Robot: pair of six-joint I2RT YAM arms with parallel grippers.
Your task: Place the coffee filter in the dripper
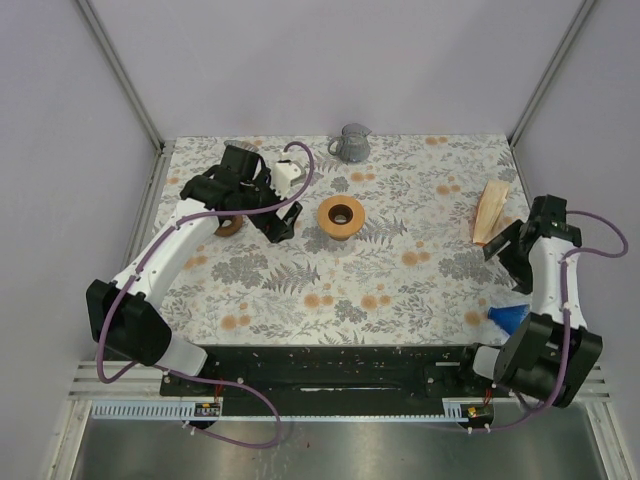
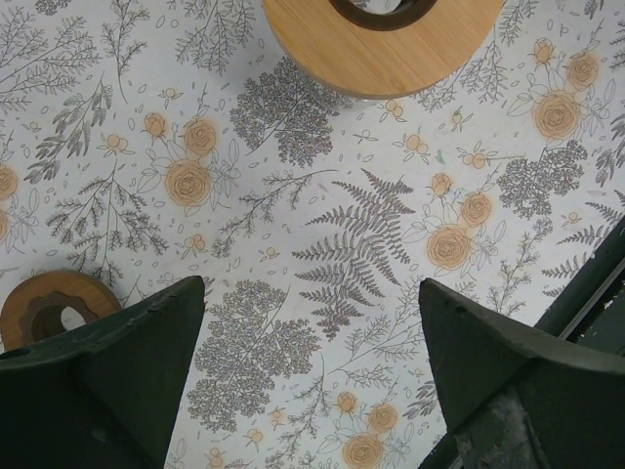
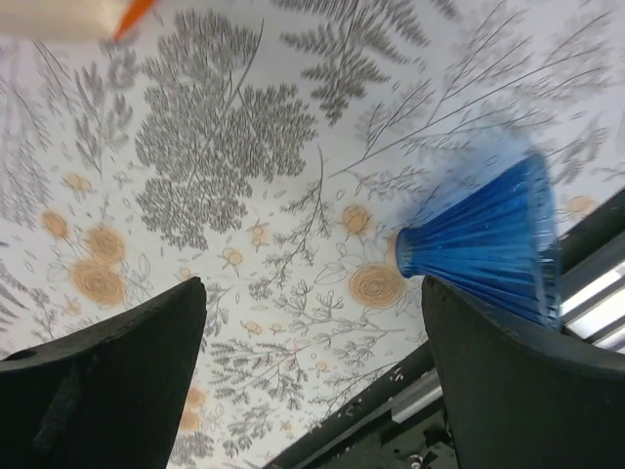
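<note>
The coffee filter [image 1: 490,212] is a folded tan paper lying flat at the table's right side; a pale edge of the filter [image 3: 54,15] shows at the top left of the right wrist view. The dripper [image 1: 510,316] is a blue ribbed cone lying on its side near the front right edge, and the same dripper [image 3: 488,249] sits just beside my right finger. My right gripper [image 1: 507,250] hovers open between filter and dripper, holding nothing [image 3: 312,322]. My left gripper [image 1: 285,222] is open and empty over bare tablecloth [image 2: 312,322].
A round wooden ring stand [image 1: 341,216] sits mid-table, also the ring stand [image 2: 381,44] ahead of my left gripper. A smaller wooden disc [image 1: 230,225] lies under the left arm. A grey pitcher [image 1: 352,143] stands at the back. The black front rail [image 3: 391,410] borders the table.
</note>
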